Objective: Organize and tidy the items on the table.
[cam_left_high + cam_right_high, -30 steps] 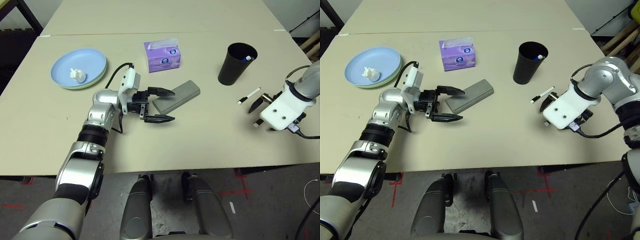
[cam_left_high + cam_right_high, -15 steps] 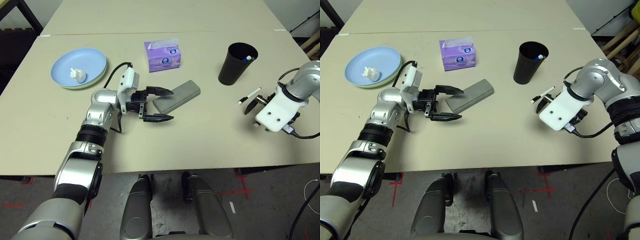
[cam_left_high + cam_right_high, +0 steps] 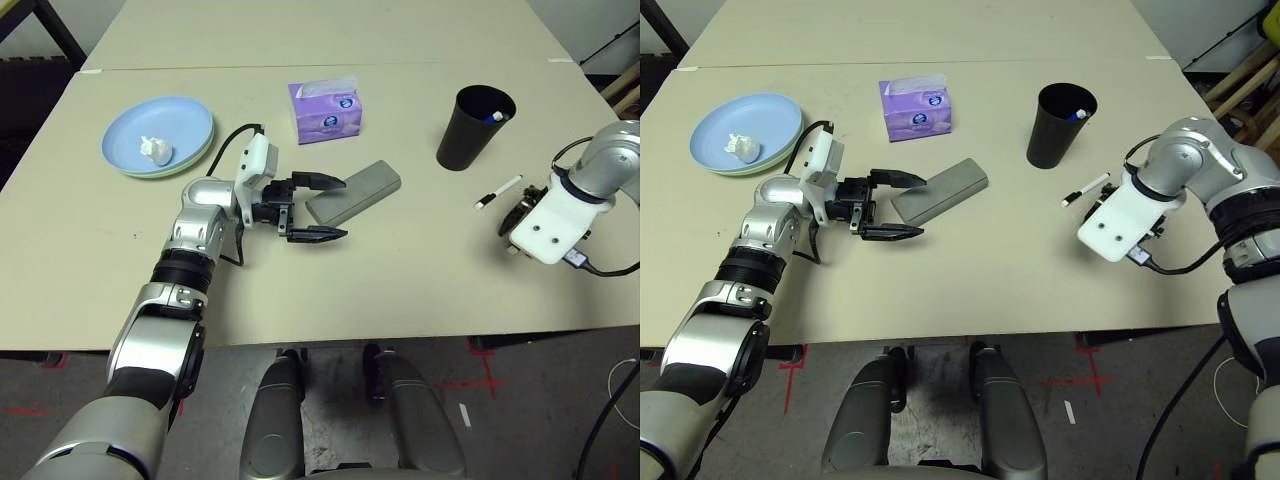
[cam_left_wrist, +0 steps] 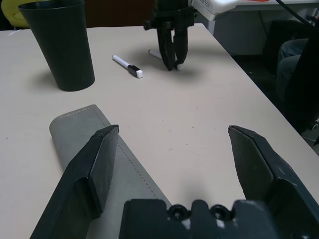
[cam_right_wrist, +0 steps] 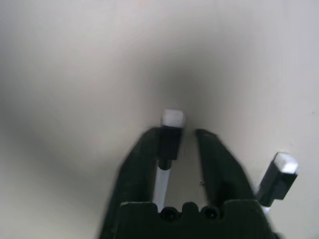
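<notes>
My left tool (image 3: 312,208) hangs just above the tabletop (image 3: 400,280), pointing across toward my right side, its two black fingers (image 4: 97,164) spread wide with nothing between them. The grey glasses case (image 3: 353,192) lies at a slant just past those fingertips; in the left wrist view its near end sits under one finger, and I cannot tell whether they touch.

My right tool (image 5: 182,149) points almost straight down at the tabletop near its right edge. In the right wrist view its fingers are drawn close together around a thin white pen (image 5: 169,137) with a black cap and a white tip, which stands between them; one finger seems to press on the pen, but a narrow gap shows on the other side, so I cannot tell whether the grip is complete. A second white pen (image 3: 497,192) with a black cap lies flat on the tabletop just beside this tool, between it and the black cup (image 3: 471,126).

The black cup stands upright toward the far right, and something with a blue end shows inside its rim. A purple tissue box (image 3: 325,110) sits at the far middle of the tabletop, beyond the glasses case. At the far left the light blue plate (image 3: 155,132) rests stacked on the pale green plate (image 3: 196,156), whose rim shows beneath it, and the small crumpled white tissue (image 3: 155,150) lies on the blue one.
</notes>
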You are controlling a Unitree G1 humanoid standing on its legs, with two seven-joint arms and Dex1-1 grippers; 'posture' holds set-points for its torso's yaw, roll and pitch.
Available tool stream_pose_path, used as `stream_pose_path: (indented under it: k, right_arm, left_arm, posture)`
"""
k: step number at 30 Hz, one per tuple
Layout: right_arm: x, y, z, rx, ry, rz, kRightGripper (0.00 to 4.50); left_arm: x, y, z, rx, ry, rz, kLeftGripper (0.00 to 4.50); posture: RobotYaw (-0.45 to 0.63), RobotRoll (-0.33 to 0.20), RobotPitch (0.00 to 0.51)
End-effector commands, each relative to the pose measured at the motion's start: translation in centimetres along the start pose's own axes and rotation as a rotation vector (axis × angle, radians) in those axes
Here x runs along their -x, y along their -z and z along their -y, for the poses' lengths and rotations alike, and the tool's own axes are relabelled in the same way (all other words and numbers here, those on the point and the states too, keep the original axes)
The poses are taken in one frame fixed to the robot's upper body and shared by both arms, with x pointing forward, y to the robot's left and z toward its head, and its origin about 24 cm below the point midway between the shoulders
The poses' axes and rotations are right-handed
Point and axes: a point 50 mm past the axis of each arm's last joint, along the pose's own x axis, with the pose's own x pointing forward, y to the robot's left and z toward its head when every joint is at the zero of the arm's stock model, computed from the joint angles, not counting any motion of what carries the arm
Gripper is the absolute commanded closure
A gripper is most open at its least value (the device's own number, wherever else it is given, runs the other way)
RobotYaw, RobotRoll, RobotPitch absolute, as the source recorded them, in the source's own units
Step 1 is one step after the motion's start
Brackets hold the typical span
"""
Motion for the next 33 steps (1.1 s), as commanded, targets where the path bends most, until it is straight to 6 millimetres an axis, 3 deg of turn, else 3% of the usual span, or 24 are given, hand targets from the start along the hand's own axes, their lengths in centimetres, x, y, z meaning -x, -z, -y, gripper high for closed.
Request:
stream_pose_path:
  k: [1,9,18,22,25,28,33]
  right_arm:
    - [-0.3,0.0,-0.3,-0.009,-0.027,0.011,4.10]
    - [1.4,-0.2,0.5,-0.095,0.049,0.068,4.10]
    - [6.1,-1.9,2.6,-0.437,0.277,0.444,4.10]
    - [7.4,-2.7,3.2,-0.594,0.370,0.706,4.10]
    - [8.2,-3.4,4.8,-0.711,0.618,0.985,4.10]
    - [8.2,-3.6,5.8,-0.756,0.892,1.129,4.10]
    - [6.2,-4.7,5.9,-0.873,1.378,1.292,4.10]
  left_arm:
    - [0.1,-0.1,0.1,-0.015,0.010,-0.016,0.00]
    - [0.1,-0.2,0.0,-0.017,0.008,-0.019,0.00]
    - [-0.1,-0.1,-0.1,-0.022,0.009,-0.017,0.00]
    - [0.0,0.0,0.0,-0.020,0.009,-0.018,0.00]
    - [0.0,0.1,0.1,-0.018,0.007,-0.018,0.00]
    - [0.0,0.1,0.1,-0.018,0.007,-0.017,0.00]
    - [-0.1,0.2,0.2,-0.018,0.003,-0.013,0.00]
  posture:
    - [0.07,0.000,0.270]
    - [0.07,0.000,0.265]
    - [0.05,0.000,0.251]
    - [0.05,0.000,0.249]
    - [0.04,0.000,0.246]
    - [0.05,0.000,0.244]
    - [0.04,0.000,0.242]
